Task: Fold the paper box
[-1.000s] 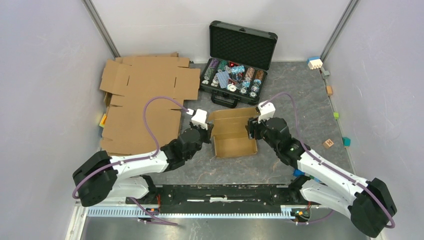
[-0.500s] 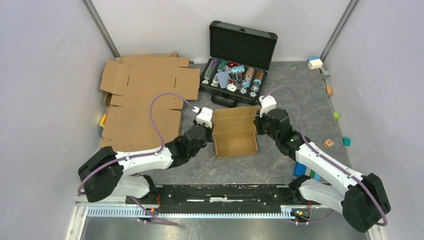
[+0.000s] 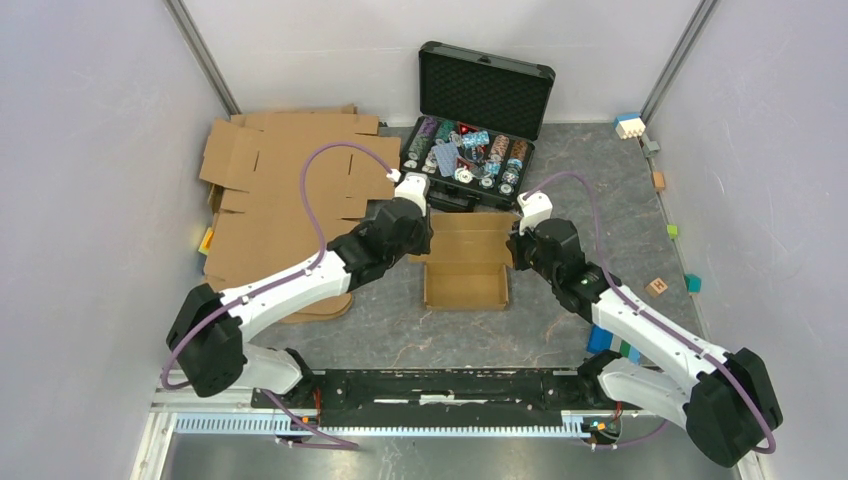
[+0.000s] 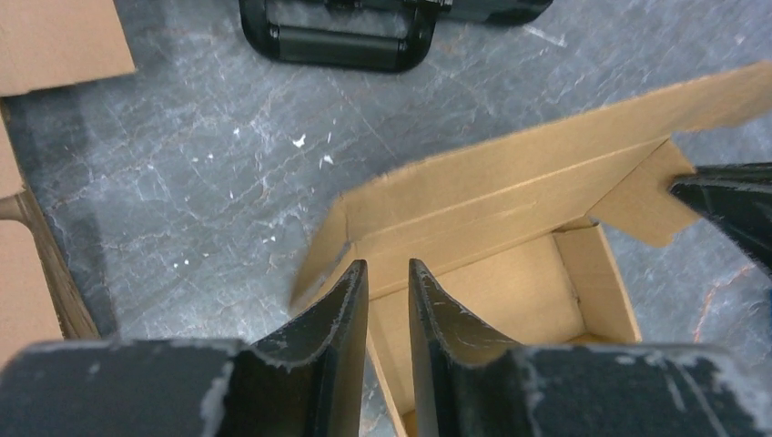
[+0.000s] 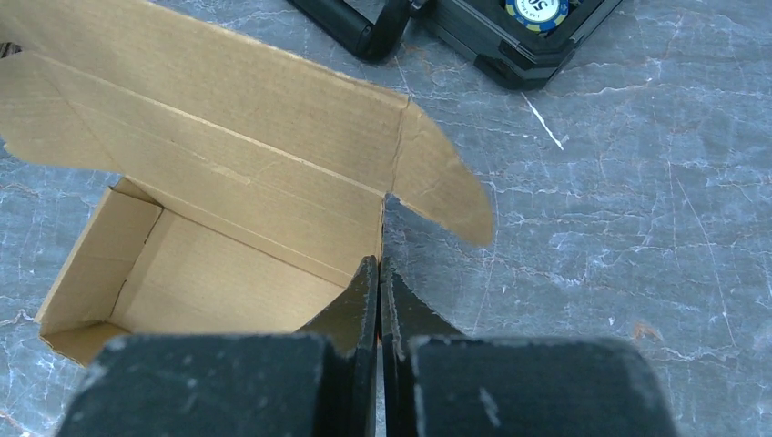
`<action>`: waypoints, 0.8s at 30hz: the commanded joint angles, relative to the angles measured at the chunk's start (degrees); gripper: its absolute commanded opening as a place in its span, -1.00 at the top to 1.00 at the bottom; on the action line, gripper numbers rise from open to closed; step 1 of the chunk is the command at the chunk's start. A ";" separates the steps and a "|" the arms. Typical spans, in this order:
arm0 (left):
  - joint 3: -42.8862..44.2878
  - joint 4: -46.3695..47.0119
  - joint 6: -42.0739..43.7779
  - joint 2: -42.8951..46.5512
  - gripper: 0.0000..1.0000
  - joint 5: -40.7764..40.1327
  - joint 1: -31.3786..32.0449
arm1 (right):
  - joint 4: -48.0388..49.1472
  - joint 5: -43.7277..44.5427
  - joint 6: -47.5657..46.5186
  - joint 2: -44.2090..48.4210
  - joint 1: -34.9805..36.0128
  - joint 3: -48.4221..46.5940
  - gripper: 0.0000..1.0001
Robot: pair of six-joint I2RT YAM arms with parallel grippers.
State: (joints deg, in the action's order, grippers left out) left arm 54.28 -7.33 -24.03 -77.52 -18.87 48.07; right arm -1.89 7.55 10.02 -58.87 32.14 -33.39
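The paper box (image 3: 465,285) is a small brown cardboard mailer lying open on the grey table, its lid flap leaning toward the back. My left gripper (image 3: 422,232) hovers over the box's back left corner. In the left wrist view its fingers (image 4: 346,300) stand a little apart above the left wall of the box (image 4: 510,300), holding nothing. My right gripper (image 3: 517,250) is at the lid's right side flap. In the right wrist view it (image 5: 379,273) is shut on that flap, with the box's inside (image 5: 228,273) to its left.
A black case of chips (image 3: 470,150) stands open just behind the box, its handle (image 4: 337,45) close to the lid. Bigger flat cardboard sheets (image 3: 290,200) lie at the left. Small coloured blocks (image 3: 657,287) sit along the right edge.
My left arm has swung from the box's left side up to its back left corner and its jaws have parted. My right gripper has closed on the lid's right side flap.
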 commanded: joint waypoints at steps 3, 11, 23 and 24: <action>6.85 -13.25 -1.22 -4.68 0.42 1.43 -0.35 | 3.22 -0.14 -1.29 1.48 0.20 0.25 1.00; 7.73 -17.40 0.87 -2.21 0.15 0.75 -0.35 | 3.23 0.03 -1.67 1.89 0.20 0.34 1.00; 6.58 -14.66 8.25 1.00 0.02 7.49 -4.65 | 3.49 -0.87 -1.61 1.73 0.20 0.49 1.00; 7.45 -15.28 8.61 -0.01 0.02 8.59 -5.31 | 3.45 -0.87 -1.67 1.83 0.20 0.52 1.00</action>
State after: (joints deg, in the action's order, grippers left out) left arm 58.28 -22.61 -19.64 -74.65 -15.00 44.58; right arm -0.84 7.49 9.08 -58.08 32.14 -32.91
